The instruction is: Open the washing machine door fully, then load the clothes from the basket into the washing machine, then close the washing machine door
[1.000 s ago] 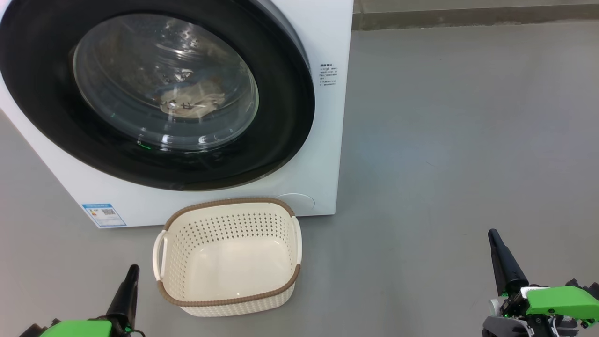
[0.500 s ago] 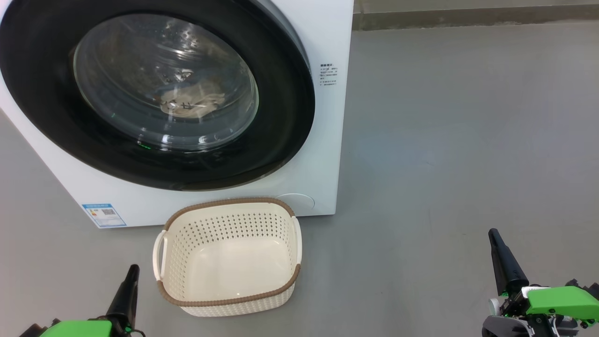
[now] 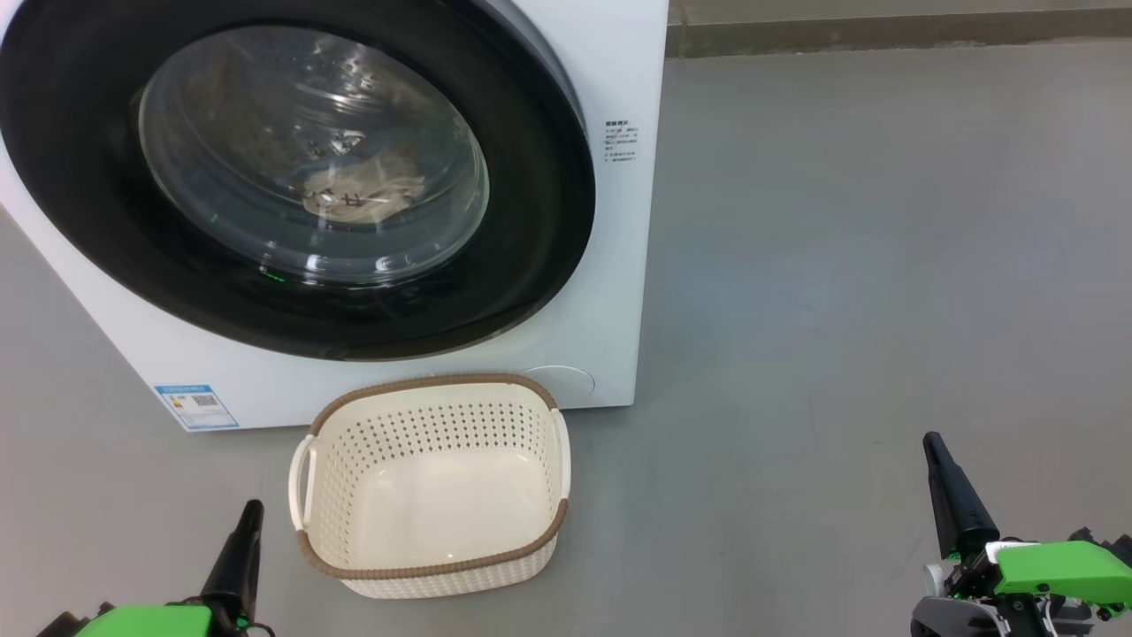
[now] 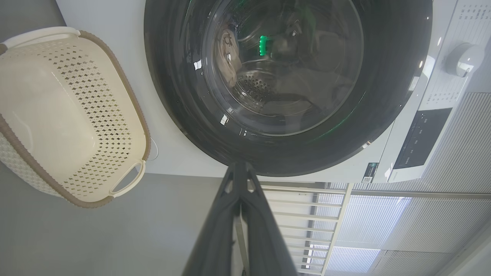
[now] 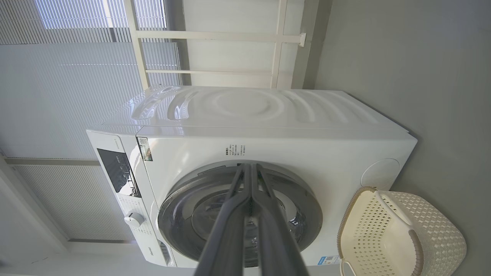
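So you're looking at one washing machine (image 3: pixel 610 265), standing on the grey floor (image 3: pixel 840 265), and its one round washing machine door (image 3: pixel 531 265) is sitting shut against the front. The clothes (image 3: pixel 363 190) are lying inside the drum behind the glass. I'm making out one bundle, a cream piece with a bit of blue by it, and I can't tell how many pieces are in there.

One basket (image 3: pixel 424 420) is sitting on the floor just in front of the machine, below the door, with its bare bottom showing and its two side handles (image 3: pixel 301 482) sticking out. One small blue label (image 3: pixel 195 405) is sitting on the machine's lower corner, left of the basket.

Both your grippers are hanging low and apart from everything. The left gripper (image 3: pixel 251 511) is hovering just left of the basket, and the right gripper (image 3: pixel 932 445) is well off to the right over bare floor. Each one is showing two dark fingers pressed together, pinched closed and gripping nothing. In the left wrist view you're also seeing one control knob (image 4: pixel 462 59).
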You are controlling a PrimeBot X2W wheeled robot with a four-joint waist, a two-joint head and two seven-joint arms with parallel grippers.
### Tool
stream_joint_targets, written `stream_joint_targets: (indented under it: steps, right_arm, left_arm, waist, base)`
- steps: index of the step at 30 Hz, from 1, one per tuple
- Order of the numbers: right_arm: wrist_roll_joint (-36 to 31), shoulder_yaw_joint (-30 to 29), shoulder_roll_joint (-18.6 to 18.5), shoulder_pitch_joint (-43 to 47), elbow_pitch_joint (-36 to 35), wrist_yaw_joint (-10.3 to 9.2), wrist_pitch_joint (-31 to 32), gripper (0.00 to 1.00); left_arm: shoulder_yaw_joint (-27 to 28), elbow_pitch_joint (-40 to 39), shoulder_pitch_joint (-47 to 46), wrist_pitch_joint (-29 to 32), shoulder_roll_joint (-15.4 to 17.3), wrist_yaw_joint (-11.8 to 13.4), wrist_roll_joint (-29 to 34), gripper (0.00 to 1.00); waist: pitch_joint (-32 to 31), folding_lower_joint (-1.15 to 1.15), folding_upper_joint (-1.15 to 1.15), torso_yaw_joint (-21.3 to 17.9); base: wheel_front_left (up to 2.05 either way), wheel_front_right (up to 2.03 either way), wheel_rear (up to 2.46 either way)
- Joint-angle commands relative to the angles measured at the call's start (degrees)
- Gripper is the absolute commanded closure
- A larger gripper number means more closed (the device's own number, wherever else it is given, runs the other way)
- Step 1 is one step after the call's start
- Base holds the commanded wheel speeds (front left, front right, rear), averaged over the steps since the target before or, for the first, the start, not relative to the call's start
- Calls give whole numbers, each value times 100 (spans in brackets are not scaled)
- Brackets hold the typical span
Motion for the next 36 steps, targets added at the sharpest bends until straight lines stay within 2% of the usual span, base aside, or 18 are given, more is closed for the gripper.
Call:
stream_joint_targets:
  steps: [1,36]
  right_arm:
    - [23,127,-17,-41,-175,9,46,100]
    - [24,127,-17,-41,-175,9,45,100]
  left_arm:
    - [167,-163,-239,36,75,-15,-49,100]
    - [166,-163,-239,35,75,-15,-50,100]
  waist:
    - [0,0,0,0]
    - [0,0,0,0]
  base:
    - [0,0,0]
    - [0,0,0]
